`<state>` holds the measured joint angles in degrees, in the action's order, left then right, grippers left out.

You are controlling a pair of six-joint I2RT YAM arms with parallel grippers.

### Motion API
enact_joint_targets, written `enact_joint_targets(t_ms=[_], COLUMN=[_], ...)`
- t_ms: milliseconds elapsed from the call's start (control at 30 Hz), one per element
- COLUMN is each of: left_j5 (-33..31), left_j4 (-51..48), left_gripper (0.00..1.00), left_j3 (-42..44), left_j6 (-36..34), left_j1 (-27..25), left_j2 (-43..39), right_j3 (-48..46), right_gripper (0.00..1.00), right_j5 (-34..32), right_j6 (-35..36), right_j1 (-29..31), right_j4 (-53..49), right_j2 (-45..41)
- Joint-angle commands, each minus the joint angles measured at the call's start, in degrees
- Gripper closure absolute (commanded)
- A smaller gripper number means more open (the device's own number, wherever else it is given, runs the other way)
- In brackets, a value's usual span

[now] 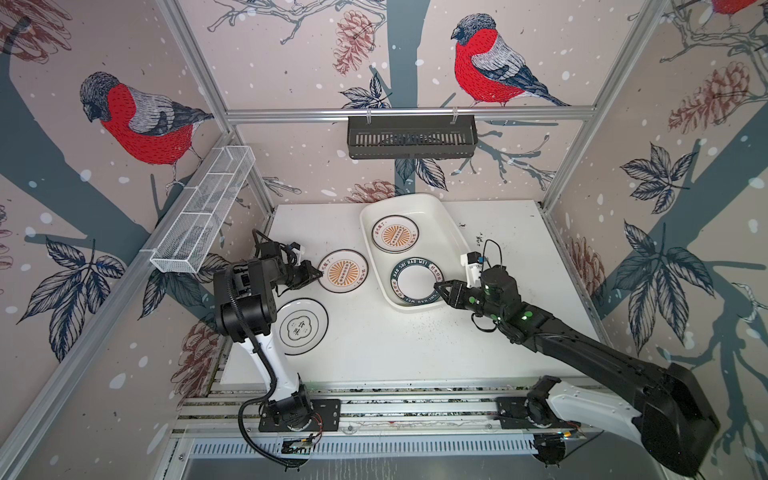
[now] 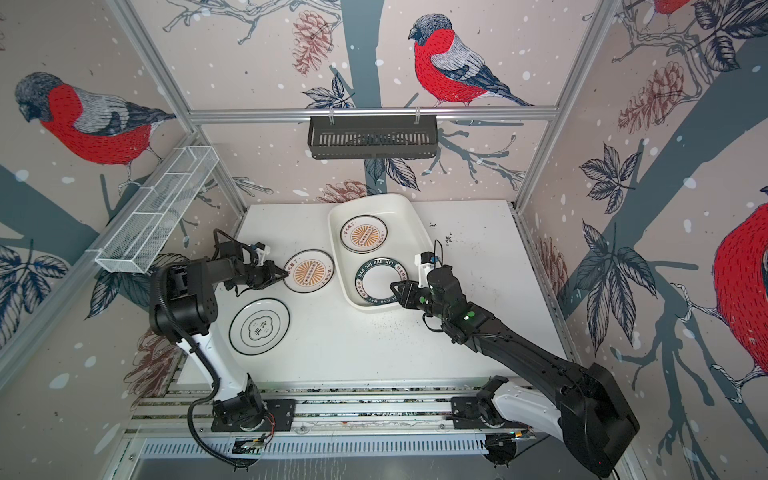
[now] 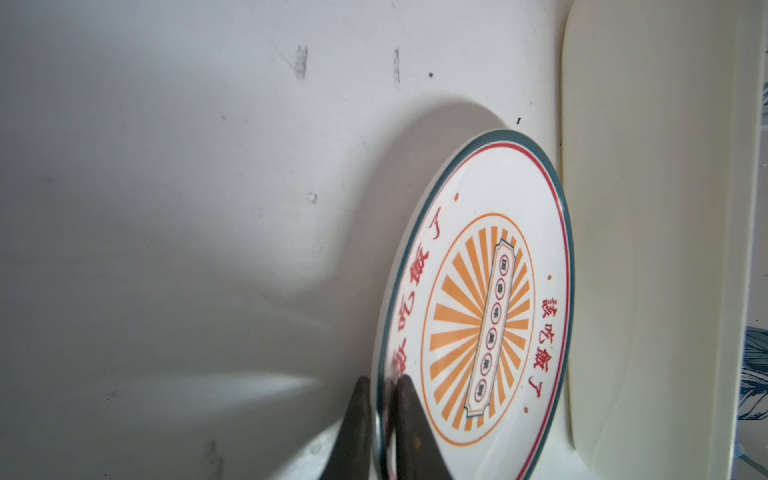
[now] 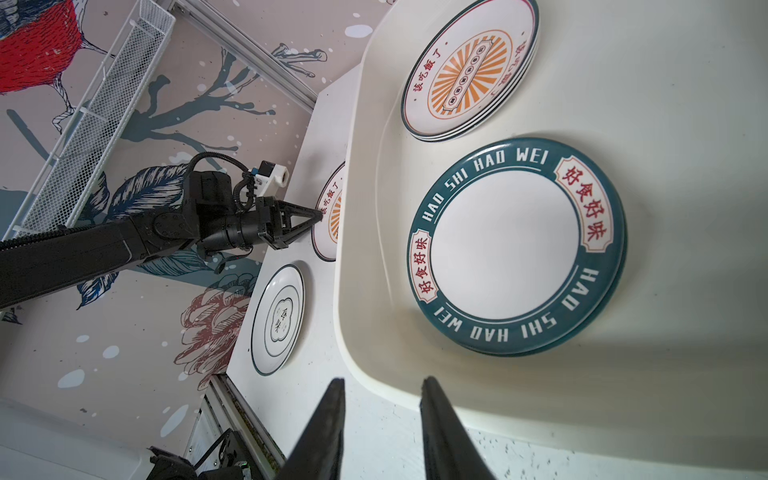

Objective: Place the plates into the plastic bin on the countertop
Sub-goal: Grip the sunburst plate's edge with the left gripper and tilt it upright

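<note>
A white sunburst plate [image 1: 343, 272] [image 2: 308, 271] [image 3: 478, 311] lies on the countertop [image 1: 395, 345] just left of the plastic bin [image 1: 436, 232] [image 2: 405, 224] [image 3: 644, 208] [image 4: 665, 124]. My left gripper [image 1: 316, 272] [image 2: 280, 272] [image 3: 384, 384] is shut on its left rim, one finger above and one below. A thin-rimmed emblem plate [image 1: 301, 326] [image 2: 259, 327] [image 4: 278, 318] lies nearer the front. Inside the bin sit a stack of sunburst plates [image 1: 395, 234] [image 4: 469, 68] and green-lettered plates [image 1: 417, 282] [image 4: 515, 245]. My right gripper [image 1: 437, 286] [image 2: 394, 286] [image 4: 382, 380] is open and holds nothing, at the bin's near right rim.
A black slotted rack [image 1: 411, 137] hangs on the back rail. A white wire-mesh basket [image 1: 203, 216] hangs on the left rail above my left arm. Dark specks [image 1: 478, 239] lie scattered on the countertop to the right of the bin.
</note>
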<state>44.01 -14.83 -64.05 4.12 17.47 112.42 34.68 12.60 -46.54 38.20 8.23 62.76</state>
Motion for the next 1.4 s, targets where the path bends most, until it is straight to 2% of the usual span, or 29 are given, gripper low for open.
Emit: enact_joint_targets(t_ms=[0, 233, 600, 1367], left_j5=[-0.9, 0.1, 2.1, -1.8], left_j4=[-0.8, -1.9, -4.1, -6.4], left_gripper=[0.95, 1.0, 1.0, 1.0], left_j3=[0.0, -0.7, -0.6, -0.7], left_j6=[-1.1, -1.0, -0.8, 0.4], left_j1=[0.4, 1.0, 1.7, 1.7], left_j2=[-0.5, -1.8, -6.3, -18.7], right_j3=[0.0, -0.2, -0.1, 0.6], right_gripper=[0.67, 0.67, 0.66, 0.64], right_j5=[0.3, 0.5, 0.4, 1.1], right_j6=[-0.2, -0.5, -0.6, -0.5], right_j1=[-0.1, -0.1, -0.1, -0.1], right_j4=[2.6, 3.3, 3.6, 5.0], right_j2=[-0.1, 0.2, 0.0, 1.0])
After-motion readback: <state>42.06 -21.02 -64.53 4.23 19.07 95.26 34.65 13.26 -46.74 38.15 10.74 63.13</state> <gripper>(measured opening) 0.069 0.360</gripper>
